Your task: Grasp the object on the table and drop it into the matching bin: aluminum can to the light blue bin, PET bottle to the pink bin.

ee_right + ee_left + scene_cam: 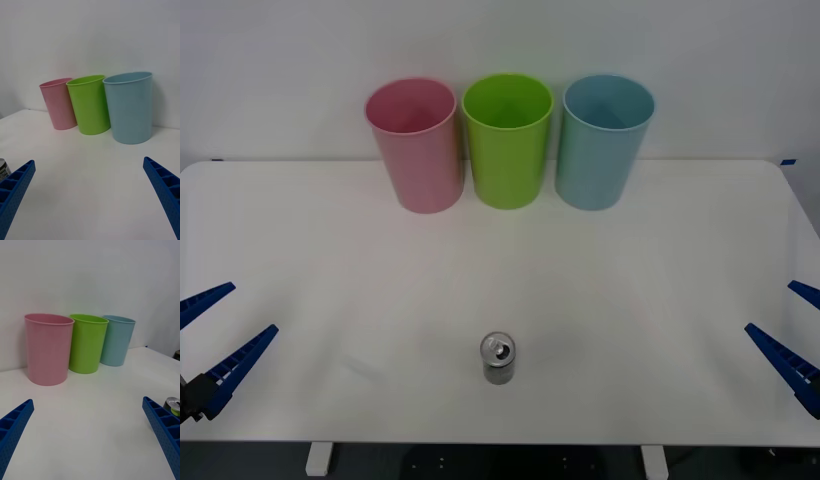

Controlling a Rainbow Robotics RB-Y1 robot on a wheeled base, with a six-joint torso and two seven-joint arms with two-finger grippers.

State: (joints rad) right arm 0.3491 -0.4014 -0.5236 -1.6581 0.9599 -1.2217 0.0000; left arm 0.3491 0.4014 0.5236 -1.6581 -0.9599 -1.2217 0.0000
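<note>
The aluminum can (498,358) stands upright near the front edge of the white table (330,260), its shiny pull-tab top facing up. The pink bin (415,145) and the light blue bin (605,140) stand at the back, with a lime green bin between them. My left gripper (252,308) hovers open at the table's left edge. My right gripper (770,306) hovers open at the right edge. Both are far from the can. The can (172,405) peeks past a finger in the left wrist view, and the can (3,168) does the same in the right wrist view.
The lime green bin (507,140) stands between the pink and light blue ones, all three close together against the white wall. Bare tabletop stretches from the bins to the can and out to both grippers.
</note>
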